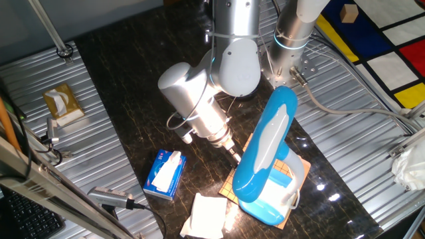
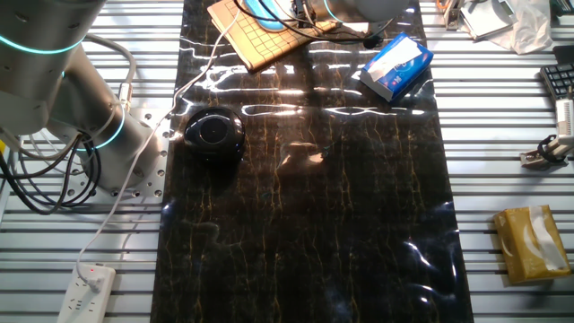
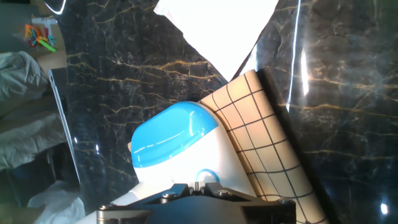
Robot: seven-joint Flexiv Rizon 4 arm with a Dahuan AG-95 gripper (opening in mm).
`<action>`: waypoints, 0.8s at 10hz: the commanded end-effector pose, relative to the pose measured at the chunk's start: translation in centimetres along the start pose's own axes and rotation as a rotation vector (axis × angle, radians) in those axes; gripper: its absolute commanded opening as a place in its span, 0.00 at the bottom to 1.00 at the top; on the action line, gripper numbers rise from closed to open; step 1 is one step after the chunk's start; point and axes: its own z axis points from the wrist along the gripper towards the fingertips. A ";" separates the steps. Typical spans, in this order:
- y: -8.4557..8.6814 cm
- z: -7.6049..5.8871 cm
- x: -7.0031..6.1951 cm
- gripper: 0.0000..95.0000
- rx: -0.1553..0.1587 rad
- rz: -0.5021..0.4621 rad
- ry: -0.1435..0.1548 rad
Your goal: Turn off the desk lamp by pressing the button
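The desk lamp (image 1: pixel 269 156) is glossy sky-blue with a long white panel on its arm. Its white-blue base stands on a gridded wooden board (image 1: pixel 295 166). My gripper (image 1: pixel 234 155) points down at the left side of the lamp's base. In the hand view the blue-topped base (image 3: pixel 174 134) fills the middle. A small blue ring button (image 3: pixel 204 176) sits right at my gripper (image 3: pixel 199 185), whose fingertips meet. I cannot tell whether they touch the button. In the other fixed view only a sliver of the lamp (image 2: pixel 256 9) shows at the top edge.
A small blue tissue pack (image 1: pixel 164 174) and a white cloth (image 1: pixel 206 216) lie left of the lamp. A yellow tissue box (image 1: pixel 63 103) sits far left. A black round object (image 2: pixel 213 133) lies by the arm's base. A power strip (image 2: pixel 88 292) and cables lie on the metal slats.
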 end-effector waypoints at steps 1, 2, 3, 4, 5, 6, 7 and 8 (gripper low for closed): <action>0.0 0.0 0.0 0.00 -0.001 -0.001 0.001; 0.0 0.0 0.0 0.00 -0.001 0.002 0.002; 0.0 0.0 0.0 0.00 -0.001 0.005 0.002; 0.1 0.0 0.0 0.00 -0.001 0.008 0.001; 0.3 0.5 0.0 0.00 0.000 0.013 -0.002; 0.5 1.0 -0.1 0.00 0.002 0.018 -0.004; 0.6 1.1 -0.2 0.00 0.003 0.020 -0.005; 0.6 1.1 -0.2 0.00 0.002 0.021 -0.007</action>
